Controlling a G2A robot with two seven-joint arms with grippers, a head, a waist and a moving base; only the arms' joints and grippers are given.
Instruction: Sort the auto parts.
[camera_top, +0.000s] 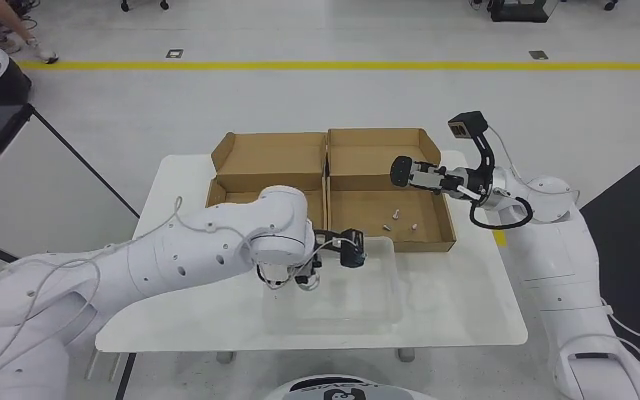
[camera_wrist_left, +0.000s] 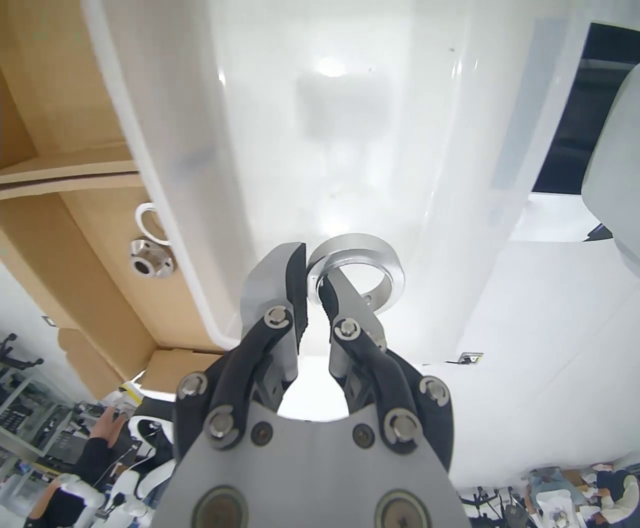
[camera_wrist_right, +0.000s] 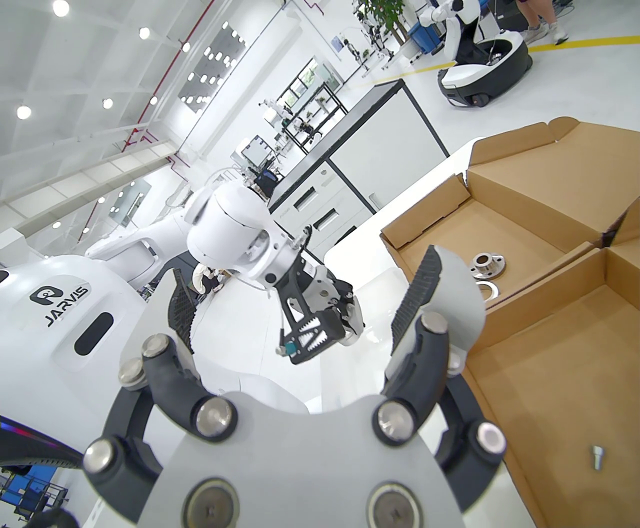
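At ten o'clock on the table (camera_top: 470, 300), the left box (camera_top: 262, 150) is already holding a metal flange (camera_wrist_left: 150, 257) and a white washer (camera_wrist_left: 146, 205), lying just beside each other.

Moving toward the centre, you are finding the left gripper (camera_wrist_left: 311, 272) hanging over the clear bin (camera_top: 335, 300), which is sitting at six o'clock. Its jaws are standing narrow and pinching the wall of a metal ring (camera_wrist_left: 392, 277). One finger is sitting inside the bore and the other is pressing on the outer face. The ring is hanging clear of the bin floor.

The ring is showing no long axis, being wider than it is tall. Its bore appears to be running roughly along the fingers, which are pointing almost straight down. A small side hole is facing back toward the wrist.

At one o'clock, the right box (camera_top: 420, 205) is holding three small fasteners (camera_top: 397, 212) near its front edge. The right gripper (camera_top: 397, 171) is hovering above this box's far half, with its jaws spread wide and carrying nothing.

Treat the sort as well advanced: five parts are lying in boxes, and the ring is the one part you are seeing outside them. It is probably heading for the left box, where the round fittings are gathering.
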